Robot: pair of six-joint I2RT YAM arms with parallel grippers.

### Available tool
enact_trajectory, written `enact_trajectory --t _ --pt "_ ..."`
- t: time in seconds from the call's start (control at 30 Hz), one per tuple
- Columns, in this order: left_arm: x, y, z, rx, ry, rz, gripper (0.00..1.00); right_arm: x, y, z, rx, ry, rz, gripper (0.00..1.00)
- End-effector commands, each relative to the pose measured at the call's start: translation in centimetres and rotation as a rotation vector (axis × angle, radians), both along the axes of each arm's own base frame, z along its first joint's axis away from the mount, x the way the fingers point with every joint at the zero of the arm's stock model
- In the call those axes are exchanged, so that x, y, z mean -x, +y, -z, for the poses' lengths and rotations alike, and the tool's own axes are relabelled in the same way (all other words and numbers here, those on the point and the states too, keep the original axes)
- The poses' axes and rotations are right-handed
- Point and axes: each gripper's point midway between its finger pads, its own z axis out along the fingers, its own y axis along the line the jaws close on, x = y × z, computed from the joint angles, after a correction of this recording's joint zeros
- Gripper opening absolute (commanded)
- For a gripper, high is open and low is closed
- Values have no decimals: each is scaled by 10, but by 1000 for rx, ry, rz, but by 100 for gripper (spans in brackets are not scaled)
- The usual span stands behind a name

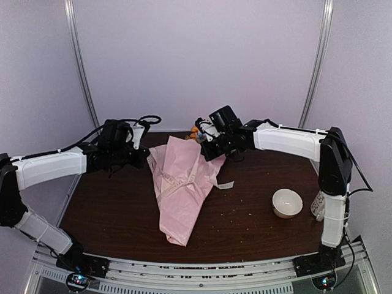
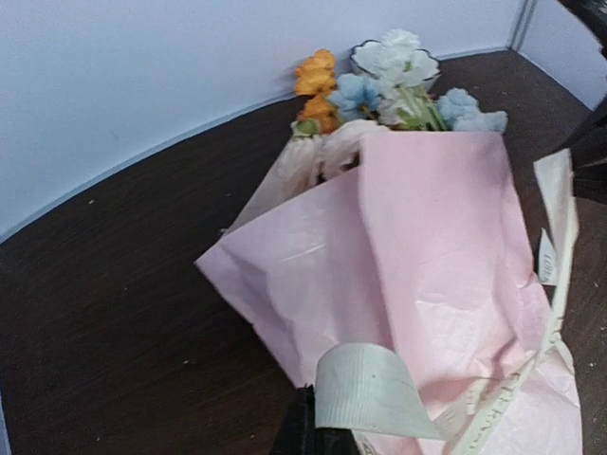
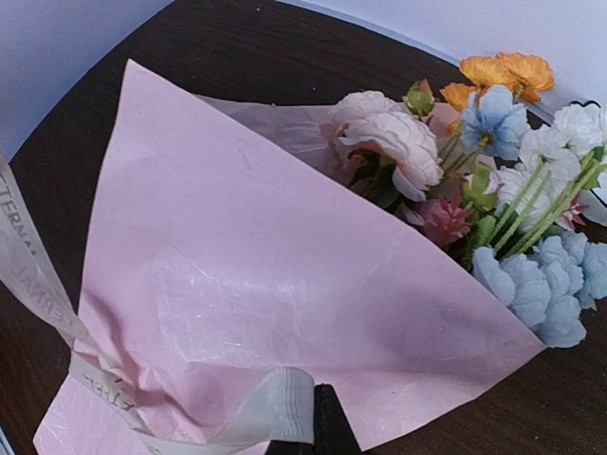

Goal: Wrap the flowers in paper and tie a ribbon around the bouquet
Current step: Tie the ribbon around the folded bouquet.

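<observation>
The top external view looks down from high behind the robot toward the back wall, far enough off to take in the whole worktop (image 1: 116,214), with the paper (image 1: 184,190) near centre. The left wrist view sits close over that paper and faces the flowers (image 2: 398,81) at 1 o'clock. The right wrist view, equally close, has them at 2 o'clock. Both wrist views share the ribbon (image 3: 275,408) at 6 o'clock.

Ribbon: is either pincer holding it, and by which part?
Both seem to: the left pincer and the right pincer each pinch a looped stretch of the ribbon.
</observation>
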Motion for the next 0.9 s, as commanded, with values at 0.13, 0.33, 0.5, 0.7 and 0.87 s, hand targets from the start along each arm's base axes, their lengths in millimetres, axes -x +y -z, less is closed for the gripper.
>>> enact_trajectory --t 0.13,0.33,0.5,0.7,0.87 --pt "18 212 96 119 266 -736 0 -34 -239 51 -118 215 551 0" --pt "46 233 145 166 374 -833 0 -13 -354 101 -103 281 771 0" --pt "50 240 152 151 404 -849 0 -17 -386 99 -125 255 852 0" --pt "54 246 145 161 394 -857 0 -16 -396 98 -116 257 876 0" --pt "60 247 145 135 399 -849 0 -16 -399 98 -122 255 884 0"
